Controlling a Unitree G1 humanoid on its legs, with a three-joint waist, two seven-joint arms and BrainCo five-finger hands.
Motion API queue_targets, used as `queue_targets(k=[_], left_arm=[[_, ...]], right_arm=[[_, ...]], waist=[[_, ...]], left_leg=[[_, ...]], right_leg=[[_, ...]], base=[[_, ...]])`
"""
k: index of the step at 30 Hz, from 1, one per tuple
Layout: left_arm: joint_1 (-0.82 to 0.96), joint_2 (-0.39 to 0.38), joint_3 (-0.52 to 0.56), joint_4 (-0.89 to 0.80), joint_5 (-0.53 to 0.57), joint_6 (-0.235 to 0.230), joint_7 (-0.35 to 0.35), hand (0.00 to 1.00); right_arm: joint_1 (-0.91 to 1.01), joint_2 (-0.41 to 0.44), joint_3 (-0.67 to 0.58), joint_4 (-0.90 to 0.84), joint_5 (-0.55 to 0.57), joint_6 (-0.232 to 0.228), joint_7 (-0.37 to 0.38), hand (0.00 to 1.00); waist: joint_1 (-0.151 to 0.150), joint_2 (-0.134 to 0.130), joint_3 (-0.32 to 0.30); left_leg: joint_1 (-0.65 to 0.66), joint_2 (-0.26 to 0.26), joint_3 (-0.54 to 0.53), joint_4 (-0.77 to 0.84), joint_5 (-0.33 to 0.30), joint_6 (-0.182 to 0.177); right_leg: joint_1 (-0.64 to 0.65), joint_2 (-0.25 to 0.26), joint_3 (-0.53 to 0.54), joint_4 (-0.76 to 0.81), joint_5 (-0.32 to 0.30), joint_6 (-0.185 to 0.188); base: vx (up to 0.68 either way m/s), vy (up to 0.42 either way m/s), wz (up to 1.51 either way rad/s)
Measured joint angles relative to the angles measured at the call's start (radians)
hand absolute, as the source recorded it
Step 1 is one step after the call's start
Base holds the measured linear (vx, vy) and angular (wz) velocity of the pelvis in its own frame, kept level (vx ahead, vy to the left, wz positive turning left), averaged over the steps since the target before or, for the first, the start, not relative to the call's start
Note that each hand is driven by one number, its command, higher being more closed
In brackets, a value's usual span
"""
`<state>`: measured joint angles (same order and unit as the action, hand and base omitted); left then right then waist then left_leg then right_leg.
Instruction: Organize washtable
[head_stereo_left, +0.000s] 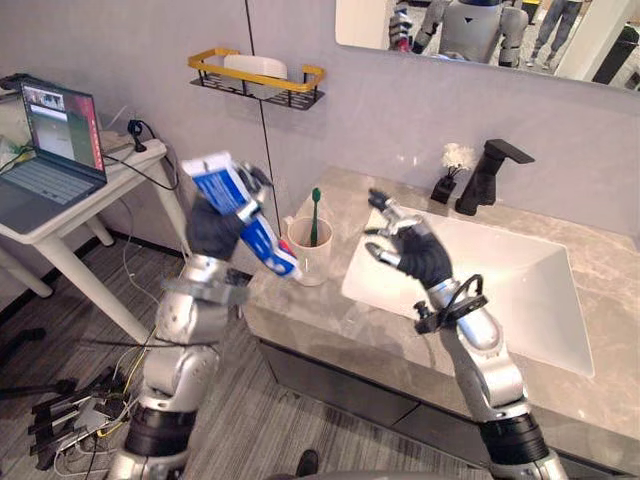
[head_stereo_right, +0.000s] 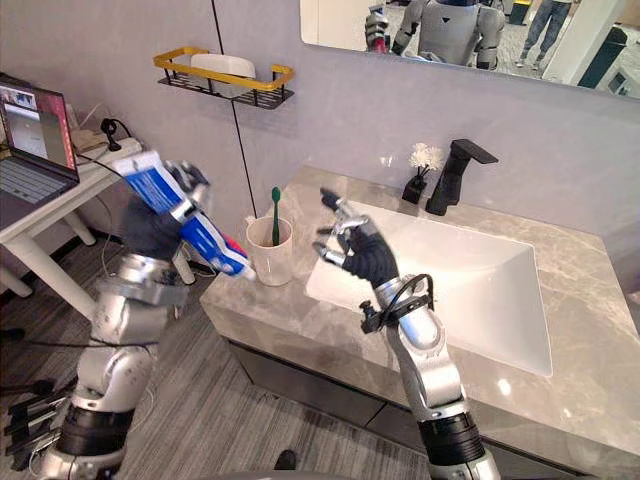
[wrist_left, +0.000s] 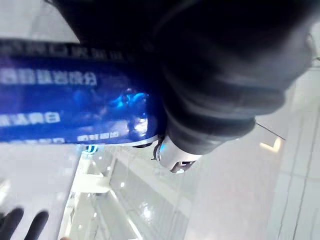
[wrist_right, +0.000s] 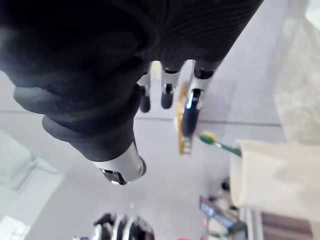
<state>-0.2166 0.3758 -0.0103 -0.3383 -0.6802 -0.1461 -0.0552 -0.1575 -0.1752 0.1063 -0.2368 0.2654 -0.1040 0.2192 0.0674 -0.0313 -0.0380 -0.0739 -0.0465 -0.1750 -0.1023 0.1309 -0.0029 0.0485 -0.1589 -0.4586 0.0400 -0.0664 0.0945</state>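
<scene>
At the near left end of the marble desk, held up off the surface: a blue-and-white toothpaste tube, clamped in the curled fingers of the left hand, wide end up, narrow end slanting down to just beside a beige cup. Touching the cup or not: cannot tell. Standing upright in the cup, a green toothbrush.

To the right, above the left rim of the white sink, the right hand, fingers apart and loosely bent, nothing in it.

In the left wrist view, a blue stretch of the tube with white print running beside the dark cover, both ends cut off, the grip itself mostly hidden behind the cover. In the right wrist view, dark-tipped fingers hanging free, the cup and the green brush handle past them, the cup cut off at the edge.

Farther back on the desk, behind the sink, a black faucet; just beside it, a small dark vase of white flowers.

On the wall beyond, a yellow-railed shelf carrying something white, hard to make out. Off to the far left, an open laptop.
</scene>
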Motion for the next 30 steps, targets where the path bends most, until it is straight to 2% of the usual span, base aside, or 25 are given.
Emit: queue_targets(k=[2, 9, 12, 15, 23, 30], left_arm=[[-0.026, 0.015, 0.014, 0.000, 0.007, -0.019, 0.012, 1.00], [-0.102, 0.039, 0.031, 0.034, 0.048, -0.039, 0.040, 1.00], [-0.113, 0.039, 0.058, 0.036, 0.113, -0.041, 0.077, 1.00], [-0.125, 0.037, 0.072, 0.036, 0.180, -0.064, 0.119, 1.00], [-0.176, -0.028, 0.059, 0.091, 0.342, -0.064, 0.206, 1.00], [-0.267, -0.060, 0.038, 0.196, 0.419, -0.055, 0.259, 1.00]], right_arm=[[-0.012, 0.002, -0.021, -0.016, 0.004, -0.002, -0.004, 0.00], [-0.013, 0.011, -0.032, -0.022, 0.012, -0.004, -0.002, 0.00], [-0.013, 0.013, -0.031, -0.022, 0.012, -0.004, 0.000, 0.00], [-0.012, 0.024, -0.031, -0.022, 0.021, -0.005, 0.000, 0.00], [-0.005, 0.068, -0.027, -0.019, 0.099, -0.007, -0.023, 0.00], [0.025, 0.074, -0.016, -0.020, 0.121, -0.029, -0.045, 0.00]], waist=[[0.000, 0.007, -0.005], [-0.002, 0.013, -0.006], [-0.004, 0.013, -0.006], [-0.005, 0.013, -0.006], [-0.015, 0.013, -0.006], [-0.051, 0.007, -0.003]], left_leg=[[0.001, -0.001, 0.001, 0.000, 0.000, 0.000], [0.017, 0.002, 0.003, 0.000, -0.001, -0.001], [0.017, 0.005, 0.011, 0.000, -0.002, -0.003], [0.018, 0.006, 0.013, 0.000, -0.002, -0.003], [0.013, 0.010, 0.036, 0.000, -0.002, -0.003], [0.005, 0.017, 0.073, 0.000, -0.004, -0.001]], right_leg=[[0.000, 0.000, 0.001, 0.000, 0.002, 0.003], [0.015, -0.001, 0.003, -0.001, 0.002, 0.003], [0.014, 0.001, 0.011, -0.005, 0.000, -0.001], [0.013, 0.001, 0.013, -0.006, 0.000, -0.002], [-0.003, 0.002, 0.033, -0.006, 0.009, -0.003], [-0.029, 0.006, 0.073, -0.009, 0.017, -0.010]], base=[[0.00, 0.000, 0.00], [0.00, 0.000, -0.01], [-0.02, -0.003, -0.08], [0.00, 0.000, 0.00], [-0.01, 0.000, -0.08], [-0.01, 0.001, -0.17]])
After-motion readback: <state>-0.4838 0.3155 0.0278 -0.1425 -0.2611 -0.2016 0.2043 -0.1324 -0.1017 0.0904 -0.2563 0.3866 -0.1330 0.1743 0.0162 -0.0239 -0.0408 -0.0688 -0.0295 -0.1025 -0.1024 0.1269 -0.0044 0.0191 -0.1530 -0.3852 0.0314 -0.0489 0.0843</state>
